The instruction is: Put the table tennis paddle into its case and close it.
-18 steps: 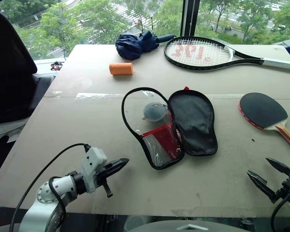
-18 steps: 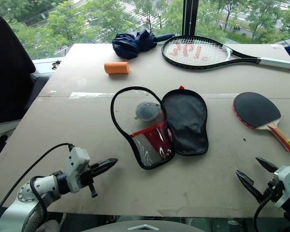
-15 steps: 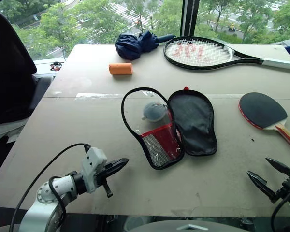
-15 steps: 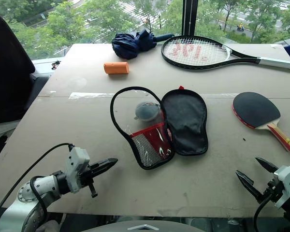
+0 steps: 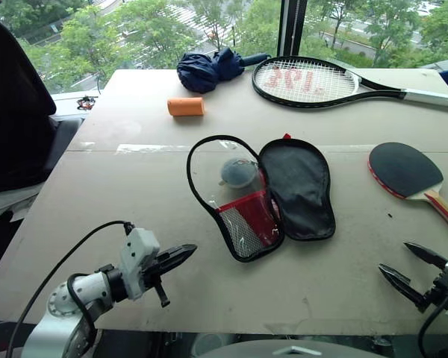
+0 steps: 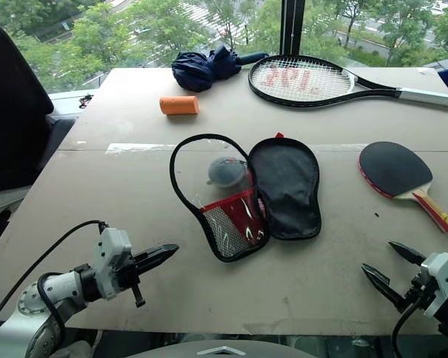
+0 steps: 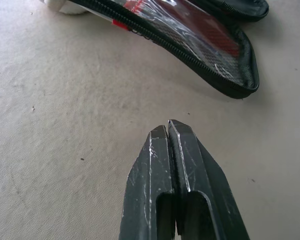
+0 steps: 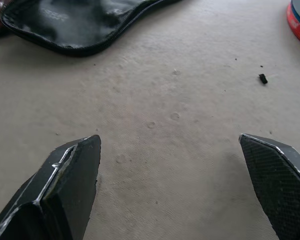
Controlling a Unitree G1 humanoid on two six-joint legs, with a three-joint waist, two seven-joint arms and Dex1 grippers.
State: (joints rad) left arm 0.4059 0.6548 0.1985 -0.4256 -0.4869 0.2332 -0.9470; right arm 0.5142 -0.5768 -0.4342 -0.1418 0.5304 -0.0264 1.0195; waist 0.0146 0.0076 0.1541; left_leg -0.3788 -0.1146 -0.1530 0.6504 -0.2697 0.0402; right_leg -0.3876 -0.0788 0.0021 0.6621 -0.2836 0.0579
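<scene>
Paddle (image 5: 405,170) first: the table tennis bat lies flat at the right edge of the left eye view, black rubber face up with a red rim, its wood-and-red handle pointing toward the lower right corner. It sits well apart from the case (image 5: 299,188), which lies unzipped in the middle of the frame, spread open like a book. The case's black half is on the right; its other half on the left is outlined by a black zip edge and carries a red logo panel (image 5: 250,216) with mesh at the lower end, and a fuzzy grey-blue ball charm (image 5: 239,172) rests inside that outline. All of this lies on a pale table (image 5: 134,194). The left gripper (image 5: 181,256) hovers at the lower left of the frame, fingers pressed tightly together with nothing between them, pointing toward the case; in its wrist view the closed tips sit just above bare table with the case's zip edge (image 7: 190,55) ahead. The right gripper (image 5: 405,268) sits at the lower right corner, fingers spread wide and empty, below the paddle. Along the top of the frame lie a strung tennis racket (image 5: 313,80), a folded navy umbrella (image 5: 209,68) and an orange cylinder (image 5: 186,107).
</scene>
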